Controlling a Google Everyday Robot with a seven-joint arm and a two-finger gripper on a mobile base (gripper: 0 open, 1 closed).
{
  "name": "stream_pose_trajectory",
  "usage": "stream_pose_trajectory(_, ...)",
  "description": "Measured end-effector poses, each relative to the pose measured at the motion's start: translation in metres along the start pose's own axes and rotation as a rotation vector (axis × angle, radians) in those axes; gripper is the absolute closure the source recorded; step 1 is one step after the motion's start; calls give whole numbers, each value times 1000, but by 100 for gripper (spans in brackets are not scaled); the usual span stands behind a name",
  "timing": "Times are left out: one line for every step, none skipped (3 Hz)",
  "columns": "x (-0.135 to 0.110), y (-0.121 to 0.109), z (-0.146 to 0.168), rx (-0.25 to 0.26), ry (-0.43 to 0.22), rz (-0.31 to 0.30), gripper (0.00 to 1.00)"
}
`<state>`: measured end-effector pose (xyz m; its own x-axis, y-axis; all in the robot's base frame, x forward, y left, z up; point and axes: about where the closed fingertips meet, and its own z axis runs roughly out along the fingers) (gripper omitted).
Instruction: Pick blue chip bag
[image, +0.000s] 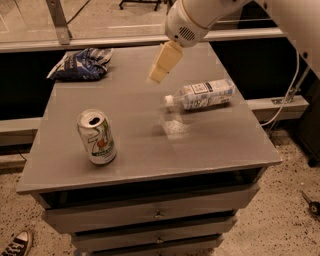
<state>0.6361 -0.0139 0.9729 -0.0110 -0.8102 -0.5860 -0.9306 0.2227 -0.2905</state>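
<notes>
The gripper (162, 64) hovers above the table (210, 150); I cannot tell whether it is open or closed. The blue chip bag (82, 64) lies well apart, at a far corner.

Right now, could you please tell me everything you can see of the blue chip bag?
The blue chip bag is a crumpled dark blue foil pouch with white edges and white markings, glossy and creased. It lies on its side at the far left corner of the grey table top, resting on that surface. Nothing else touches it. The can and the bottle sit well apart from it. The gripper hangs in the air to its right, over the middle of the table, clear of the bag.
</notes>
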Motion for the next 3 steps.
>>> stream_pose_trajectory(-30,-25,42,8,-104,19,0)
stream_pose_trajectory(-61,-63,89,24,-222,53,0)
stream_pose_trajectory(-84,-90,132,40,-304,102,0)
